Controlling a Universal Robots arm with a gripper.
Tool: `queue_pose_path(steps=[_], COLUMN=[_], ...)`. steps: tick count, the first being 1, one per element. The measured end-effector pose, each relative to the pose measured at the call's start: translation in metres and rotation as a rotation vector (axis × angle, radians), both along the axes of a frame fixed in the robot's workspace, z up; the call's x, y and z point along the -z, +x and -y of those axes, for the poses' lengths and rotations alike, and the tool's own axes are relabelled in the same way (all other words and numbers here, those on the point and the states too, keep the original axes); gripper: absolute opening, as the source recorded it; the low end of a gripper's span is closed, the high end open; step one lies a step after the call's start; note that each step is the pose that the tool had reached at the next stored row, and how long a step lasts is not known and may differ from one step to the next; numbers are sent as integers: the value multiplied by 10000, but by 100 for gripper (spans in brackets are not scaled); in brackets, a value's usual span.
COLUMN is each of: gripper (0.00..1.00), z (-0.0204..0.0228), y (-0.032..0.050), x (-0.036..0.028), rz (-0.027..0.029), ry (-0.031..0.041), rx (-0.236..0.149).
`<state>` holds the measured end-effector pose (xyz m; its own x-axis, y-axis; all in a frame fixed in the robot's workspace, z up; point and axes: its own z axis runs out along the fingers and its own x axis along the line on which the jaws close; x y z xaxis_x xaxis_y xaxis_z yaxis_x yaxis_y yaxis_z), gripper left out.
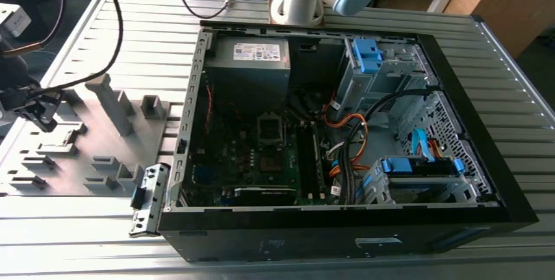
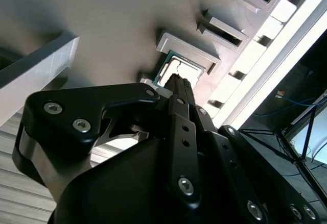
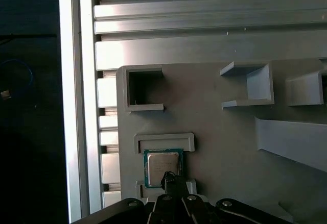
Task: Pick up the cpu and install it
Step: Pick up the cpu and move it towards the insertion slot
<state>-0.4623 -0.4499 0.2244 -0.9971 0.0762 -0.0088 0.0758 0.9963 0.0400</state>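
I'm on the pick-up step. The claw (image 3: 171, 177) hangs right over the cpu (image 3: 163, 167), which lies flat in its nest on the grey holder plate (image 3: 219, 127), well apart from the open computer case (image 1: 347, 238). The claw's fingers look pressed together, gripping nothing. I judge a grasp calls for spreading them past the chip's edges.

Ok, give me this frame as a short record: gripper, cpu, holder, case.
gripper: shut, tip over the cpu's edge; contact cannot be told
cpu: flat in its recess, not lifted
holder: grey fixture plate on the slatted table
computer case: open, beside the plate
stage: pickup not yet done
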Motion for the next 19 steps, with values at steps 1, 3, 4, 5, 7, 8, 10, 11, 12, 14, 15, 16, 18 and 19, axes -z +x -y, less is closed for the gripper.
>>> queue_pose_path(steps=[1, 3, 4, 5, 7, 8, 10, 11, 12, 14, 15, 16, 18, 19], gripper=[11, 11, 11, 11, 11, 11, 11, 11, 11, 11, 11, 11, 11, 11], z=[0, 0, 0, 0, 0, 0, 0, 0, 0, 0, 0, 0, 0, 0], y=[0, 0, 0, 0, 0, 0, 0, 0, 0, -1, -1, -1, 0, -1], x=[0, 0, 0, 0, 0, 5, 25, 41, 55, 79, 84, 84, 98, 108], rz=[0, 0, 0, 0, -1, 1, 1, 0, 1, 0, 0, -2, 2, 0], ry=[-1, -3, -5, -5, -7, -6, -6, -7, -6, -7, -7, -9, -5, -7], rx=[0, 0, 0, 0, 0, 0, 0, 0, 0, 0, 0, 0, 0, 0])
